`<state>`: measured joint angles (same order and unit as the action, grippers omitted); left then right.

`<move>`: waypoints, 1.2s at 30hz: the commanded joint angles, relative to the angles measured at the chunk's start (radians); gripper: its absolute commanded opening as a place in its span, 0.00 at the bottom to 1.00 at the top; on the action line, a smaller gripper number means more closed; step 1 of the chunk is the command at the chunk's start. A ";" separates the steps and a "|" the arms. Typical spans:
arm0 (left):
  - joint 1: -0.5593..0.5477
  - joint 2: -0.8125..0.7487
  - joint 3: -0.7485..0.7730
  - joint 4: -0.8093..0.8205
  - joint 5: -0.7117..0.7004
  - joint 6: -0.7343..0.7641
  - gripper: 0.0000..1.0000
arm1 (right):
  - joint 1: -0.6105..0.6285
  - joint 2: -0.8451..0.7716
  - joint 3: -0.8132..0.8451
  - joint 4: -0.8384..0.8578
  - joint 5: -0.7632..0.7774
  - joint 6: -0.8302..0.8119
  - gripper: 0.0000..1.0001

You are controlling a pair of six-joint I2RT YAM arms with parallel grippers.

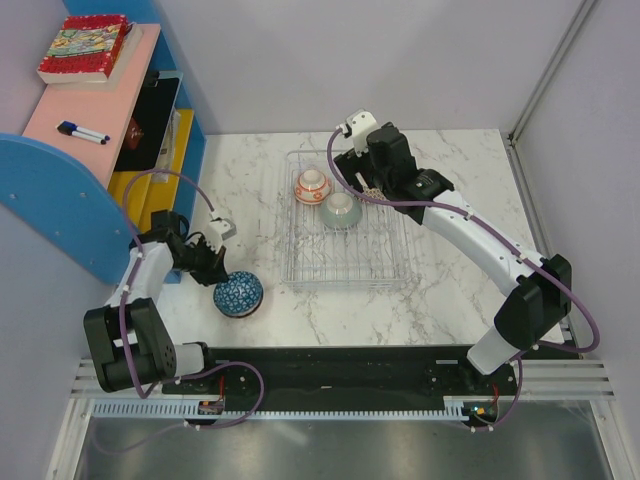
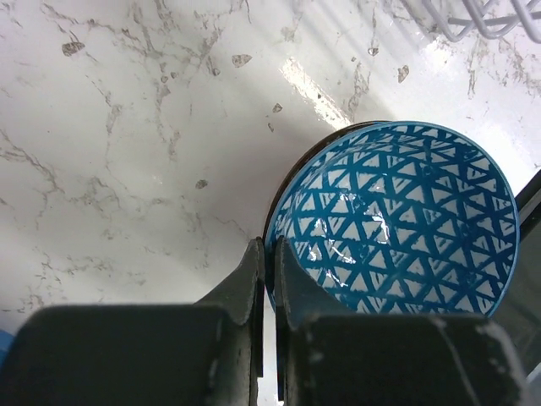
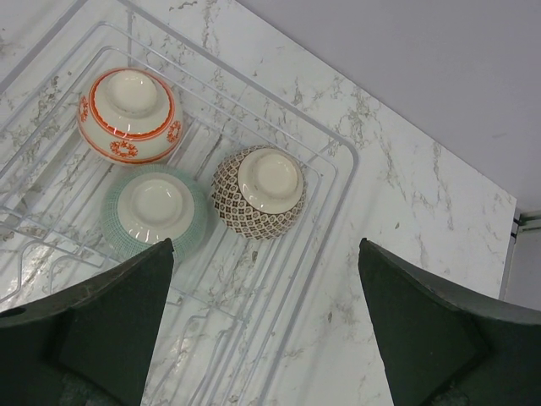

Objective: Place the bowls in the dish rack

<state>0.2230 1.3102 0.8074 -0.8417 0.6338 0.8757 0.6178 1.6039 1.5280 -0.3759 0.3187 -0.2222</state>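
Observation:
A blue triangle-patterned bowl (image 1: 238,293) is near the table's front left, mouth up, left of the dish rack (image 1: 350,265). My left gripper (image 1: 211,266) is shut on its rim: in the left wrist view one finger is inside the bowl (image 2: 397,228) and one outside. Three bowls lie upside down in the rack's far part: an orange-banded one (image 3: 129,114), a green one (image 3: 155,211) and a brown-patterned one (image 3: 259,192). My right gripper (image 3: 266,245) hangs open and empty above the rack, over the brown bowl.
A blue and pink shelf unit (image 1: 100,110) stands at the left with a book (image 1: 84,48) and a marker (image 1: 82,131) on top. The rack's corner (image 2: 473,21) shows at the top right of the left wrist view. Walls close the back and right.

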 commanded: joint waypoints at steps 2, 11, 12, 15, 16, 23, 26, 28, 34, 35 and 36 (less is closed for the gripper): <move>0.004 -0.051 0.111 -0.011 0.099 -0.037 0.02 | -0.003 -0.006 0.020 0.006 -0.020 0.027 0.98; 0.006 -0.046 0.184 -0.045 0.188 -0.052 0.02 | -0.001 0.008 0.026 -0.023 -0.069 0.053 0.98; 0.003 -0.043 0.182 -0.046 0.190 -0.049 0.02 | -0.001 0.008 0.027 -0.023 -0.070 0.055 0.98; 0.003 -0.025 0.176 -0.048 0.188 -0.043 0.02 | -0.001 0.010 0.026 -0.024 -0.075 0.055 0.98; 0.003 -0.019 0.174 -0.048 0.185 -0.040 0.02 | -0.001 0.013 0.027 -0.023 -0.076 0.058 0.98; 0.004 0.037 0.171 -0.046 0.173 -0.020 0.02 | 0.000 0.014 0.020 -0.023 -0.082 0.066 0.98; 0.004 0.043 0.182 -0.046 0.205 -0.018 0.02 | -0.003 0.014 0.018 -0.024 -0.102 0.075 0.98; 0.003 0.043 0.209 -0.046 0.250 -0.026 0.02 | -0.001 0.024 0.027 -0.040 -0.151 0.086 0.98; 0.001 0.052 0.324 -0.046 0.389 -0.043 0.02 | -0.001 0.050 0.046 -0.073 -0.317 0.173 0.98; 0.003 0.061 0.340 -0.045 0.409 -0.050 0.02 | -0.001 0.053 0.049 -0.078 -0.372 0.187 0.98; -0.002 0.066 0.352 -0.046 0.418 -0.056 0.02 | -0.001 0.054 0.050 -0.080 -0.388 0.202 0.97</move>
<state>0.2230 1.3682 1.0603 -0.8940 0.8913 0.8524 0.6178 1.6424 1.5299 -0.4397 0.0830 -0.1017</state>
